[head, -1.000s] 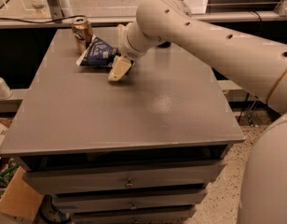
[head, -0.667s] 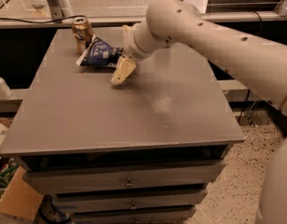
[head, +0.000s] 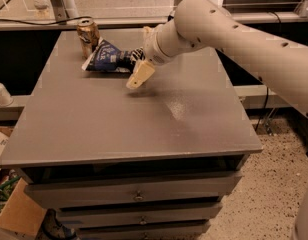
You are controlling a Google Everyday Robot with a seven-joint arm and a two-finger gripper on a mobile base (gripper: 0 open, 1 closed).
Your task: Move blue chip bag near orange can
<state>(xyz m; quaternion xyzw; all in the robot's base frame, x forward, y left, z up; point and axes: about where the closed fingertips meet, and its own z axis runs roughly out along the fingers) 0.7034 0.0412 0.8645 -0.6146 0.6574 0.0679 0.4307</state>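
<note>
The blue chip bag (head: 107, 58) lies crumpled on the grey table (head: 144, 119) at the far left, dark navy with white lettering. The orange can (head: 88, 36), dented and golden-tan, stands just behind and left of the bag, touching or almost touching it. My gripper (head: 138, 68) is at the bag's right end, low over the table, with the cream arm (head: 229, 29) reaching in from the right. The gripper is open and does not hold the bag's edge.
The table top ends in a front edge above several drawers (head: 139, 196). A railing and cable (head: 39, 21) run behind the table. A cardboard box (head: 19, 216) sits on the floor at the lower left. A white object (head: 1, 94) stands at the left edge.
The gripper and arm have shifted slightly to the right. The blue chip bag and the orange can stay where they were.
</note>
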